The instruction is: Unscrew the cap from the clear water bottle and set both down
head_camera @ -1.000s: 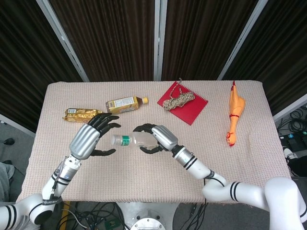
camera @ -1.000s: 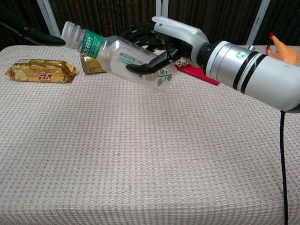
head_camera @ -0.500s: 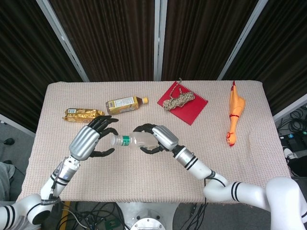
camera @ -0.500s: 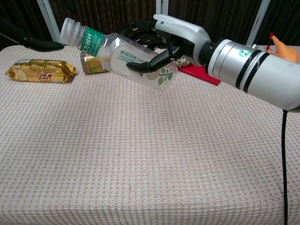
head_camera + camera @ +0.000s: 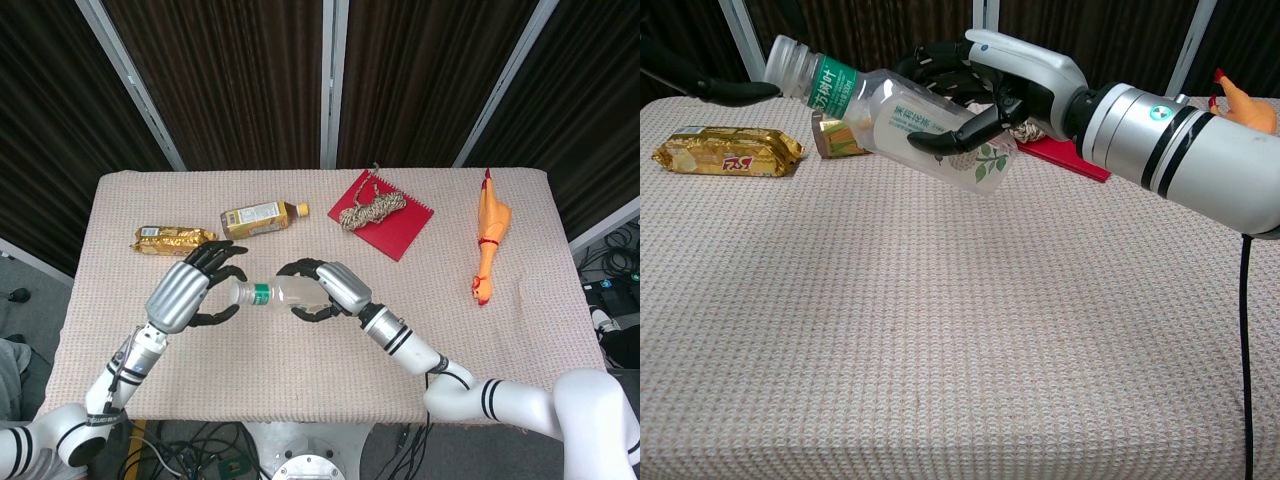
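Above the woven beige tablecloth, the right hand clamps its dark fingers round one clear, green-banded plastic water bottle, tilted cap-first toward the left hand, whose spread fingers curl at the white cap; contact is unclear. Behind lie one amber bottle, one crinkled gold packet, one rubber chicken.

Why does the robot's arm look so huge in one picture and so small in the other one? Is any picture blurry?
In the chest view the right hand and its arm sit close to the camera, so they look huge and the clear water bottle fills much of the top. In the head view the camera looks down from higher up, so everything looks smaller. Both pictures are sharp and evenly lit.
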You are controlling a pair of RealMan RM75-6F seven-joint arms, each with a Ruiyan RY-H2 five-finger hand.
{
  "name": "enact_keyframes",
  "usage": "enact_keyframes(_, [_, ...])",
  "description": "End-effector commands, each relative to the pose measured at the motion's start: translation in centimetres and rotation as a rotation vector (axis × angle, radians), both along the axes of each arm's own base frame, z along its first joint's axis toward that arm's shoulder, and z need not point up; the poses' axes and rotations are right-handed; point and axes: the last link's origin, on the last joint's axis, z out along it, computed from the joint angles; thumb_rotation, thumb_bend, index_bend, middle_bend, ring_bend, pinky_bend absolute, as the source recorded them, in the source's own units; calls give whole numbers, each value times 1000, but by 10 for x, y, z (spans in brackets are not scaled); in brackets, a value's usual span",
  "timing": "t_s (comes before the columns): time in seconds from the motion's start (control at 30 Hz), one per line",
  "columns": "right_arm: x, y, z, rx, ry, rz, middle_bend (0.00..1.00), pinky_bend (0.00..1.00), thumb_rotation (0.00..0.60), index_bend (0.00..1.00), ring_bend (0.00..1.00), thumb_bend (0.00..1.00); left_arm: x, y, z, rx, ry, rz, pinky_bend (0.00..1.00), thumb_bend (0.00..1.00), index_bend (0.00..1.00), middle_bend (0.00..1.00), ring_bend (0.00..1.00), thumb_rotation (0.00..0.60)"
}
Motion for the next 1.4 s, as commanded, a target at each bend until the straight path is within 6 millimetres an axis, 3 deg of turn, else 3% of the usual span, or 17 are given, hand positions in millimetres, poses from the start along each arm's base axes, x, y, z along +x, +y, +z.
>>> enact_keyframes(0.03, [0, 0, 0, 0, 1, 0, 389, 306, 600, 386, 227, 349, 0, 0, 0, -3, 4, -1, 156, 273, 399, 170, 99, 600])
enact_keyframes(0.53, [-2, 1, 1, -1, -2, 5, 391, 309, 600, 385, 227, 348, 1, 0, 0, 10, 4, -7, 156, 287, 486, 171, 99, 600])
enact_keyframes(1.13, [-4, 0, 3, -12, -1, 6, 392, 314, 600, 386, 234, 349, 2, -1, 6, 25, 9, -17, 156, 289, 489, 172, 98, 600])
enact_keyframes(1.27, [-11, -1, 6, -22, 21, 8, 392, 315, 600, 385, 234, 348, -1, -1, 8, 33, 17, -10, 156, 288, 489, 171, 99, 600])
enact_keyframes(1.4, [-31, -2, 15, -50, 91, 3, 393, 314, 600, 385, 234, 356, -15, 3, 9, 46, 49, 35, 157, 290, 489, 172, 99, 600])
